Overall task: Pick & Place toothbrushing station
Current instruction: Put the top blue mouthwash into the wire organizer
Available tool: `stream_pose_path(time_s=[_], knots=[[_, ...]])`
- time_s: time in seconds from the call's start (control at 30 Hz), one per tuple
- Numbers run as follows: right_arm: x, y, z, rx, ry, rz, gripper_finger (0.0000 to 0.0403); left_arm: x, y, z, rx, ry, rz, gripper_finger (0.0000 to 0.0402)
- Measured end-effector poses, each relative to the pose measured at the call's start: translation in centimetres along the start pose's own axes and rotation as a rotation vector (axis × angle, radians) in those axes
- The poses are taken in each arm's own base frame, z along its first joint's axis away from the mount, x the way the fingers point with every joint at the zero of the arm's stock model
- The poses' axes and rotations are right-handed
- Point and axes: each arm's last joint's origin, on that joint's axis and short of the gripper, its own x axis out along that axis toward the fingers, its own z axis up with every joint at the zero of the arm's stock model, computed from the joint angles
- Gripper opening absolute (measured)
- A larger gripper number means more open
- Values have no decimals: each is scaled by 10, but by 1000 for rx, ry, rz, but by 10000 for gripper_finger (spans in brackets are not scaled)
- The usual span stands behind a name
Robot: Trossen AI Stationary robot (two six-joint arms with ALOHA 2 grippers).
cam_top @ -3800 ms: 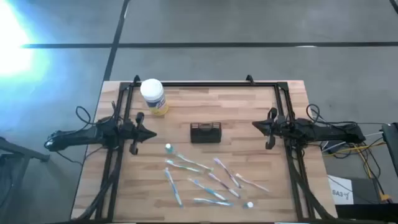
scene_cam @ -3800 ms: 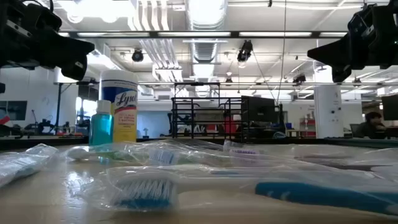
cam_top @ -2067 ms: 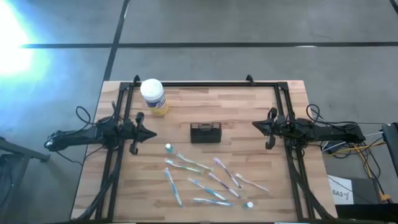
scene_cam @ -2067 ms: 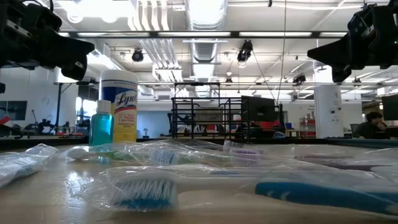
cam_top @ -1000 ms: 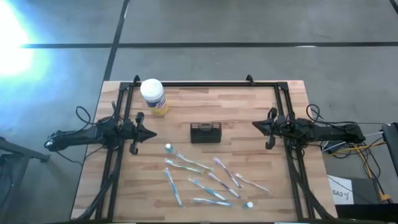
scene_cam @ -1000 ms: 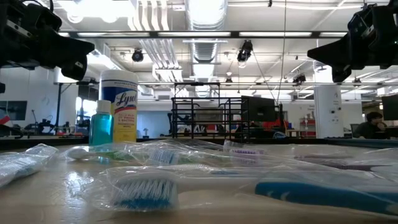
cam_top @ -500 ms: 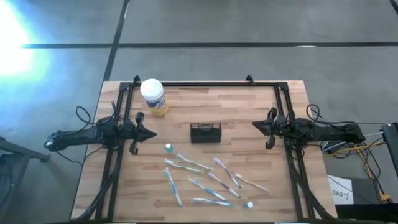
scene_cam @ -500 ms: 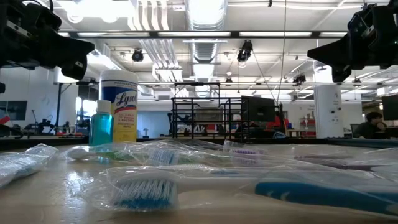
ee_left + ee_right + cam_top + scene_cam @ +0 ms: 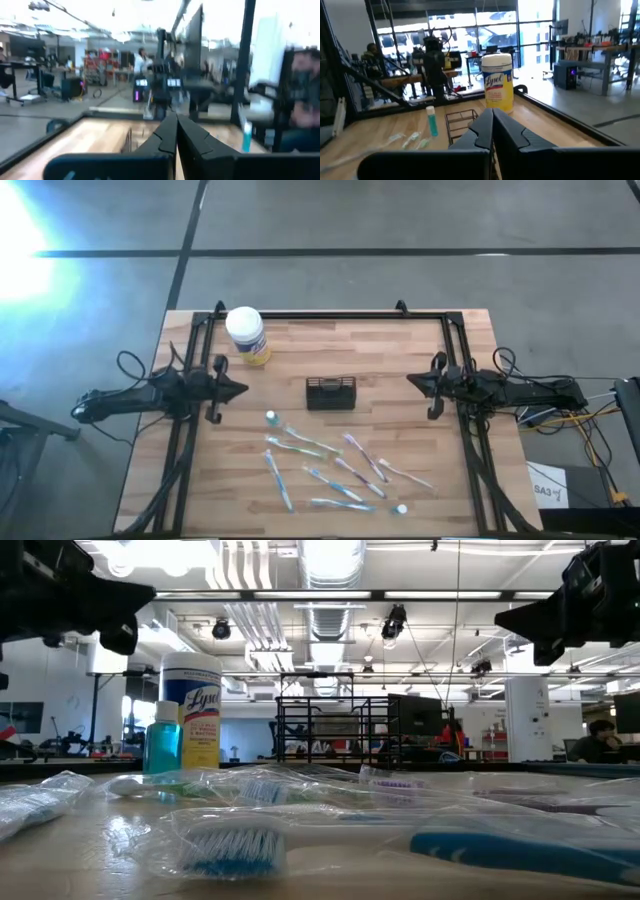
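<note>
The black toothbrushing station (image 9: pixel 330 393) sits mid-table, untouched. Left gripper (image 9: pixel 240 389) and right gripper (image 9: pixel 411 382) hover at opposite sides, fingers pressed together, empty.

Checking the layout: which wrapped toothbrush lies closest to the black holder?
The purple toothbrush with its end just below the toothbrushing station; the other toothbrushes lie farther toward the table's near edge.

The bench (image 9: pixel 400 350) was pale striped wood with a black frame; the holder (image 9: pixel 330 393) black; the jar (image 9: pixel 247 335) yellow, white-lidded; the bottle (image 9: pixel 162 745) blue-green; the toothbrushes (image 9: pixel 335 470) blue, green and purple; both arms dark
</note>
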Motion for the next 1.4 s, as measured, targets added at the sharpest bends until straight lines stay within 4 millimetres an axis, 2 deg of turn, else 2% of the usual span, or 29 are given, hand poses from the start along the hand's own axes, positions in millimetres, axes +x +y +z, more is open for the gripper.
stream_pose_path(time_s=[0.17, 0.33, 0.57, 0.8, 0.93, 1.07, 1.23, 1.4], knots=[[0, 0, -3, 31, 32, -1, 8, 0, -1, 14, -25, -82, -7, 8], [0, 0, -4, 7, 38, 8, 8, 5, -4, 47, 9, -78, 17, 4], [0, 0, -4, -35, 37, 8, 8, 25, -2, 96, 8, 166, 200, 2], [0, 0, -4, -32, 44, 22, 8, 47, -2, 132, 16, 459, 310, 1], [0, 0, -4, -32, 44, 22, 8, 62, -2, 140, -65, 630, 355, 1], [0, 0, -4, -32, 43, 22, 8, 77, -2, 140, -105, 804, 384, 6], [0, 0, -4, -32, 43, 22, 8, 100, -2, 126, -152, 935, 414, 30], [0, 0, -4, -25, 47, 22, 8, 119, -2, 102, -240, 1058, 409, 79]])
